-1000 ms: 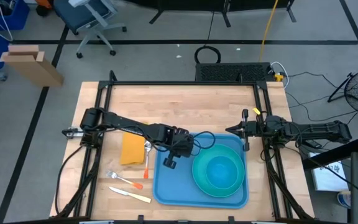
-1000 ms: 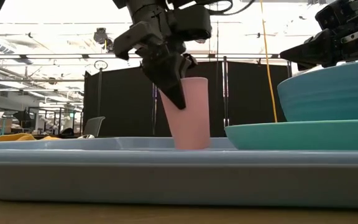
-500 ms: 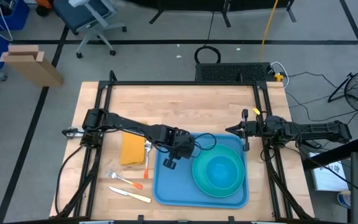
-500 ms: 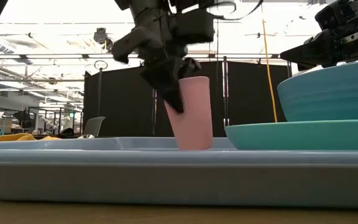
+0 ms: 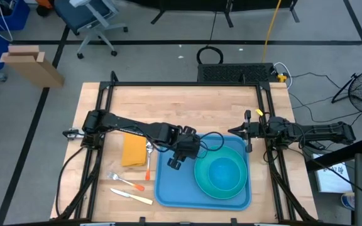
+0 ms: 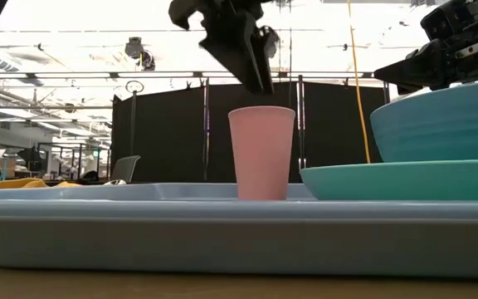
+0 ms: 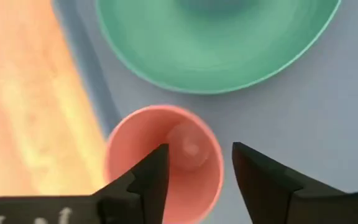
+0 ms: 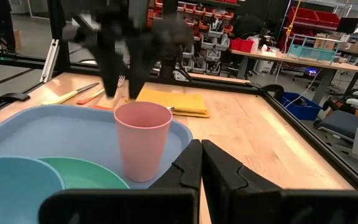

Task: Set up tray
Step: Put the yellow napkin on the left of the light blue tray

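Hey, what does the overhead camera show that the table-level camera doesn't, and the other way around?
Only the overhead view shows the fork, the knife and the orange spoon left of the tray, plus both whole arms. Only the table-level view shows the pink cup standing upright, with the left gripper open and clear above its rim. Both show the blue tray, the teal plate and the bowl on it.

Two dark, slender jointed arms are seen, the left arm (image 5: 127, 127) at centre left and the right arm (image 5: 307, 132) at right in the high view. Black cables are looped beside both. Blunt, wedge-shaped black fingers (image 7: 145, 180) are shown at the bottom of the left wrist view.
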### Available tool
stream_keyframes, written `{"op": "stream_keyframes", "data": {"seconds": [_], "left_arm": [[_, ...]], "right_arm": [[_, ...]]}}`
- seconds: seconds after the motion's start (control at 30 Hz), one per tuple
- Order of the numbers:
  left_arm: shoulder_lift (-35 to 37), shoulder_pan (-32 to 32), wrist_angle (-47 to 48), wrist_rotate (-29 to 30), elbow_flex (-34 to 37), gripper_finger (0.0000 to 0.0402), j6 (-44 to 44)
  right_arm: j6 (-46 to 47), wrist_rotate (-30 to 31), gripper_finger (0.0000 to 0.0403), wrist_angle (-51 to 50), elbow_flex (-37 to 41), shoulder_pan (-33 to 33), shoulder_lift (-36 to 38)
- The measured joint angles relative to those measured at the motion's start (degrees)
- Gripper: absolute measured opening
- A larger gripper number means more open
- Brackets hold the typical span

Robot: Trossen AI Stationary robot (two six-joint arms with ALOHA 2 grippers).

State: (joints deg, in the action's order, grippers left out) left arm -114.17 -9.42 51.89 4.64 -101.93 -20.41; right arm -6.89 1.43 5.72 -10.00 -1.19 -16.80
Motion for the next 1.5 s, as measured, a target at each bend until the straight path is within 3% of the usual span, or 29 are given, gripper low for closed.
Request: {"op": "stream_keyframes", "data": {"seconds": [0.17, 0.3, 0.4, 0.5, 0.6, 0.7, 0.9, 1.07, 1.23, 1.37, 1.5], "left_arm": [[1.65, -2.32, 15.92, 3.97, -7.79, 0.0194, 2.04], [10.02, -3.95, 17.45, 1.92, -3.05, 0.014, 2.32], [21.47, -3.59, 8.73, -0.25, 8.65, 0.0066, 4.22], [35.79, -2.22, -7.53, -0.96, 26.76, 0.0012, 8.64], [49.14, -0.46, -24.36, 2.26, 45.98, 0.0014, 17.42], [58.62, 1.59, -31.85, 7.14, 60.97, 0.0008, 28.45], [69.18, 3.88, -35.16, 12.4, 78.57, 0.0003, 44.46], [69.88, 6.48, -35.29, 12.48, 83.9, 0.0004, 52.96], [69.59, 9.63, -29.71, 14.6, 84.04, 0.0013, 63.83], [69.59, 11.34, -21.39, 14.54, 82.11, 0.0045, 67.73], [69.59, 13.0, -13.15, 14.93, 80.36, 0.0103, 69.0]], "right_arm": [[0.01, 0.0, 0.0, 0.0, 0.0, 0.0, 0.0], [0.01, -0.06, 0.0, 0.0, 0.0, -0.02, 0.08], [0.01, -0.13, 0.0, 0.0, 0.0, -0.02, 0.17], [0.01, -0.15, 0.0, 0.0, 0.0, 0.0, 0.17], [0.01, -0.15, 0.0, 0.07, 0.0, 0.0, 0.13], [0.01, -0.11, 0.0, 0.22, 0.0, 0.0, 0.13], [0.16, -0.07, 0.0, 0.97, 0.0, 0.0, -0.14], [1.04, -0.04, 0.0, 1.04, 0.0, 0.0, -0.65], [1.71, -0.02, 0.0, 2.33, 0.03, 0.0, -1.38], [1.73, -0.02, 0.0, 3.06, 0.02, 0.0, -1.9], [1.74, -0.02, 0.0, 3.08, 0.03, 0.0, -1.95]]}}
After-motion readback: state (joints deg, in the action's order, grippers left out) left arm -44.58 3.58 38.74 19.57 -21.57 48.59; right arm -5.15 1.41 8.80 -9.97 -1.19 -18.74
